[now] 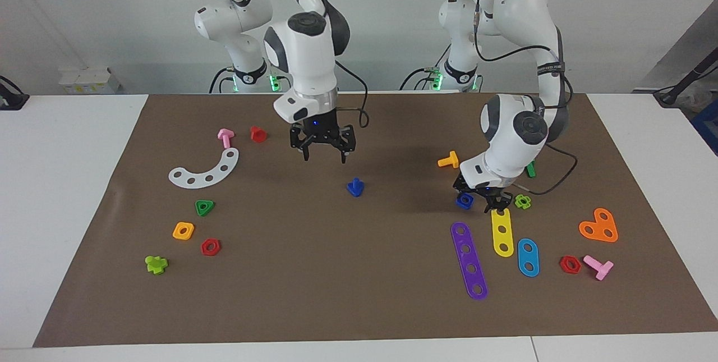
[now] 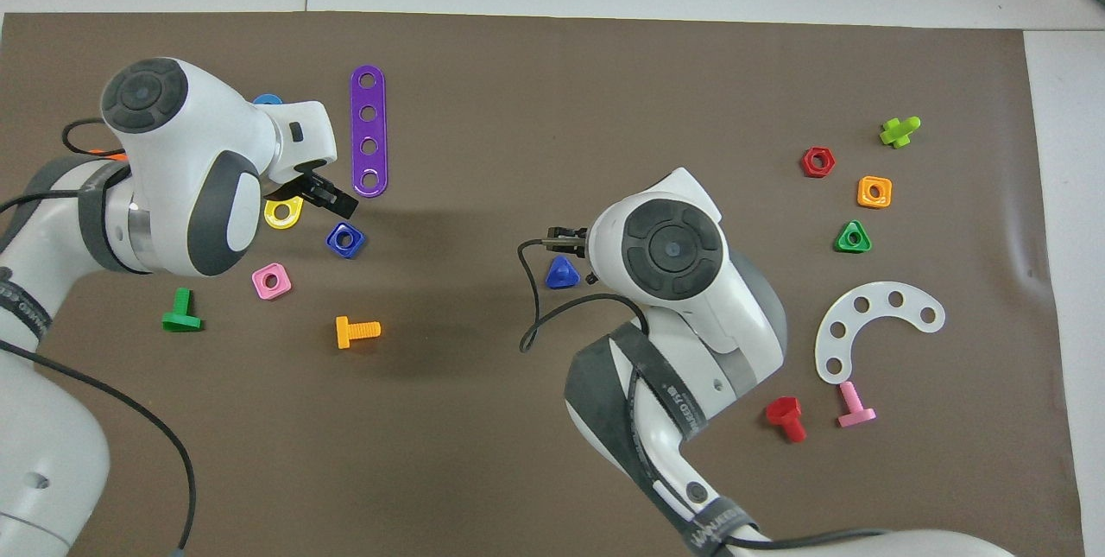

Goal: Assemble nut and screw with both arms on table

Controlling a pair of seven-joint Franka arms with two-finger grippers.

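Note:
The dark-blue nut (image 1: 464, 200) (image 2: 345, 239) lies on the brown mat (image 1: 336, 283) toward the left arm's end of the table. My left gripper (image 1: 483, 205) (image 2: 315, 199) is low over the mat right beside the nut, fingers open, holding nothing. The dark-blue screw (image 1: 354, 187) (image 2: 562, 272) stands head down near the middle of the mat. My right gripper (image 1: 323, 151) hangs open and empty above the mat, over a spot slightly farther from the robots than the screw. In the overhead view the arm hides most of the right gripper (image 2: 565, 237).
Purple (image 1: 470, 261), yellow (image 1: 502, 232) and light-blue (image 1: 528, 257) strips lie just farther from the robots than the left gripper. A lime nut (image 1: 523, 201), an orange screw (image 1: 449, 160) and a pink nut (image 2: 271, 281) lie close by. A white curved strip (image 1: 205, 170) is at the right arm's end.

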